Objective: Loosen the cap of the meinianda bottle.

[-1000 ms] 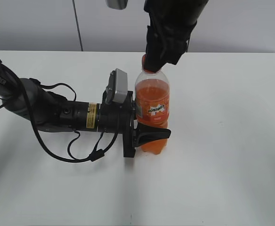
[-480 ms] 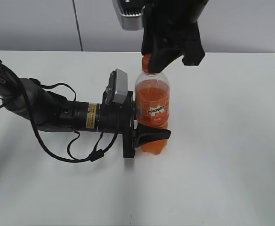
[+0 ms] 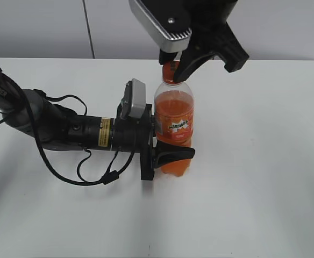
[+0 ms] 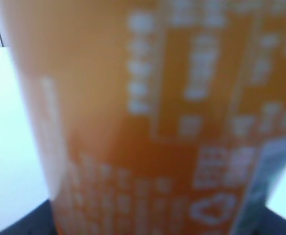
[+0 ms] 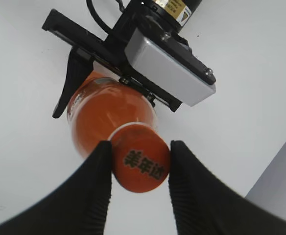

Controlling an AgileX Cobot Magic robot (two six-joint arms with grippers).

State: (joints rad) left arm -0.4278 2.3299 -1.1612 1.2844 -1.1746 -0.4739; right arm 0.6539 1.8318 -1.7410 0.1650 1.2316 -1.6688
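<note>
To the left of the left pincer, wide bare table is seen, crossed only by its own arm and cables; in front of it and to its right the white surface is also free up to the frame edges. The bottle is held upright between this pincer's fingers, clamped at the label and lower body; in the left wrist view the label fills the picture, blurred. Above it, the right pincer is placed over the neck, with the grey wall close behind. Compared with one second ago, the right wrist is seen turned: its silver camera block now faces the viewer, while the bottle and left arm are unchanged. In the right wrist view, the cap is gripped between the two ribbed fingers, one pressed on each side.
</note>
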